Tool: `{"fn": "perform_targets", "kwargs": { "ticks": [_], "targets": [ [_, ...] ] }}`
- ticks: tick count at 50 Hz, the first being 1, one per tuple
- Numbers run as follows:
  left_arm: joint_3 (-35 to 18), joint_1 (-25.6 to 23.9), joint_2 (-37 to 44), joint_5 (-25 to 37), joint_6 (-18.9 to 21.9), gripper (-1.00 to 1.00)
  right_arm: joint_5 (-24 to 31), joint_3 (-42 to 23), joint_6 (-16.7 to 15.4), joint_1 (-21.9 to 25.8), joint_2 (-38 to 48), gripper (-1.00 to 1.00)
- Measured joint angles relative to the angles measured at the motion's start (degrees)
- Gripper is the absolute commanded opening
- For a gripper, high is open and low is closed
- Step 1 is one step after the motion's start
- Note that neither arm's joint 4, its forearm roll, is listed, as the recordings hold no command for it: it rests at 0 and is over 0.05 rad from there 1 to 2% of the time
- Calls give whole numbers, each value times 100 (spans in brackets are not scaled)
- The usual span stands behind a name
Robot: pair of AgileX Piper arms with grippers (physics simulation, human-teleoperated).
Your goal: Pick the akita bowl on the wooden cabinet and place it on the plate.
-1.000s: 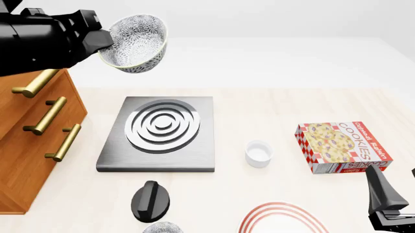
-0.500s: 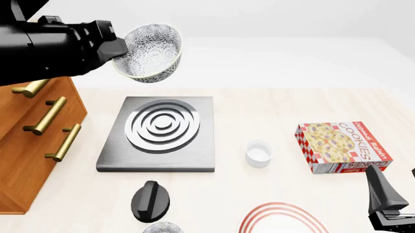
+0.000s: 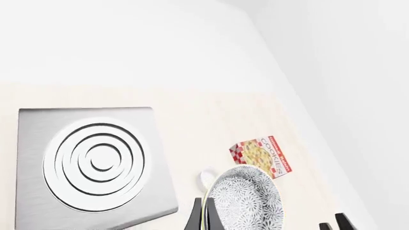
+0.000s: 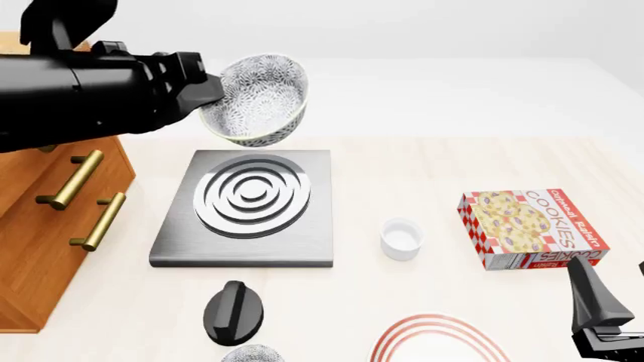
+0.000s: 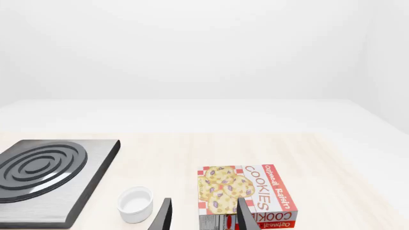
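Note:
My left gripper (image 4: 213, 98) is shut on the rim of the akita bowl (image 4: 264, 98), a speckled grey-and-white bowl held tilted in the air above the stove's far edge. In the left wrist view the bowl (image 3: 246, 199) sits edge-on between the fingers (image 3: 195, 219). The wooden cabinet (image 4: 41, 226) stands at the left, partly behind the left arm. The plate (image 4: 438, 341), white with red rings, is cut off at the near edge. My right gripper (image 4: 604, 320) rests low at the near right, open with nothing between its fingers (image 5: 164, 216).
A square steel stove (image 4: 246, 200) lies mid-table. A small white bowl (image 4: 402, 238) and a cookie box (image 4: 530, 228) sit to its right. Near the front edge are a black rounded object (image 4: 234, 311) and a speckled rim (image 4: 252, 353).
My left arm has carried the akita bowl rightward and slightly down, away from the cabinet and over the stove's far edge. The right arm has not moved.

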Motion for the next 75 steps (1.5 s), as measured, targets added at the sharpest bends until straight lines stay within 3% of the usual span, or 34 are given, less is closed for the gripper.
{"fn": "perform_targets", "kwargs": {
  "ticks": [75],
  "targets": [
    [369,-1325,645,-376,-253,-100,0,0,0,0,0,100]
  ]
}}
